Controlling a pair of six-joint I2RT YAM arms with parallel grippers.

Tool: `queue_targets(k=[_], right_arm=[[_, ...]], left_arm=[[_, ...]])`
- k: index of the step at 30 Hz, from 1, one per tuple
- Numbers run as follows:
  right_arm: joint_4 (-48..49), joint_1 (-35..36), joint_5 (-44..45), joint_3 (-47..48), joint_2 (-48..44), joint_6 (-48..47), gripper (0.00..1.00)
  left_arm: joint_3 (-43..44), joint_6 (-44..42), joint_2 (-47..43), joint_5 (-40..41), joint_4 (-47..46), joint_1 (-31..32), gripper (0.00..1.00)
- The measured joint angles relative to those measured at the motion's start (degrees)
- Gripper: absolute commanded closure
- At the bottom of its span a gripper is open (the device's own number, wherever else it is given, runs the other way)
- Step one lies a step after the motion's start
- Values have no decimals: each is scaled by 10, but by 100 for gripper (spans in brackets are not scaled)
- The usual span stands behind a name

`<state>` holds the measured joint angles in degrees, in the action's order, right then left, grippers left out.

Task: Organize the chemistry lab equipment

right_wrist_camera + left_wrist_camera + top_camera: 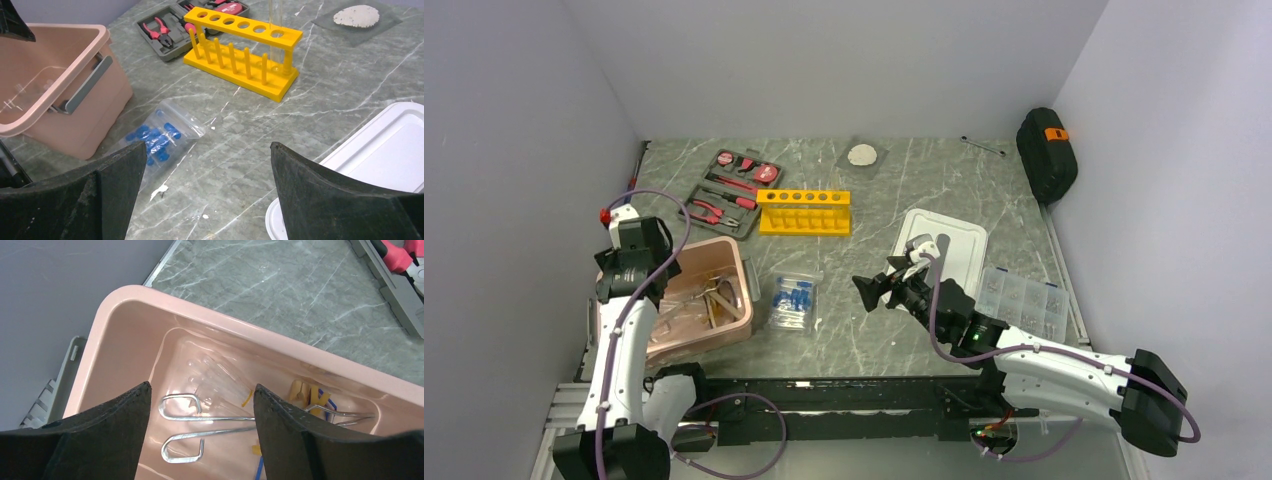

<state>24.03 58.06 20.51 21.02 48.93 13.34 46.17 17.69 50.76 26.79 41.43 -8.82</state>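
Across the grey marbled bench (904, 335), the biggest item was the pink bin (694, 243) at the near-left corner. Left gripper (201, 387) hung over the bin w/ jaws apart and nothing between them. White lid (959, 250) lay flat right of centre. Right gripper (208, 145) hovered just left of the lid, above bare bench, jaws spread wide, holding nothing. Red-and-black tool kit (734, 190) sat open at the back left, w/ the yellow test-tube rack (804, 212) just beside it on the right, upright, six holes in a row. One clear tube (275, 20) stood in the rack's end hole. Clear parts box (1024, 300) lay near the right edge, touching or nearly touching the lid's corner; couldn't tell which. Bag of blue-capped tubes (792, 302) lay flat on the bench just right of the bin, approx. between the bin and the right gripper. Inside the bin: tan wooden clamps (714, 303) toward the right side, two bent-wire holders (200, 415) side by side on the floor, plus a clear plastic piece (215, 380) too see-through to id.
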Motion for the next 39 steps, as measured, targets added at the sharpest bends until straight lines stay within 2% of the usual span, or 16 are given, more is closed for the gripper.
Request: queue_targets(k=[3,10,14,18,23,30,33,39], right_arm=[[0,0,0,0,0,2,5],[-2,0,0,0,0,2,5],[-8,0,2,0,0,4,5],[-17,0,6,1,6,11,5],[-45,0,27,7,10,28,0],[-70,-10,81,7,-34,45,0],[-92,-30,101,5,-62,57,0],[-133,-100,110,-23,-148,92,0]], left_arm=[[0,0,0,5,0,0,13],[6,-4,-9,15,2,7,6],[26,-17,-21,30,5,53,2],[70,-36,-22,38,6,142,1],[139,-38,-7,42,7,289,1],[227,-4,130,42,10,516,1],[233,11,198,7,-2,565,1],[216,51,286,-59,-18,583,1]])
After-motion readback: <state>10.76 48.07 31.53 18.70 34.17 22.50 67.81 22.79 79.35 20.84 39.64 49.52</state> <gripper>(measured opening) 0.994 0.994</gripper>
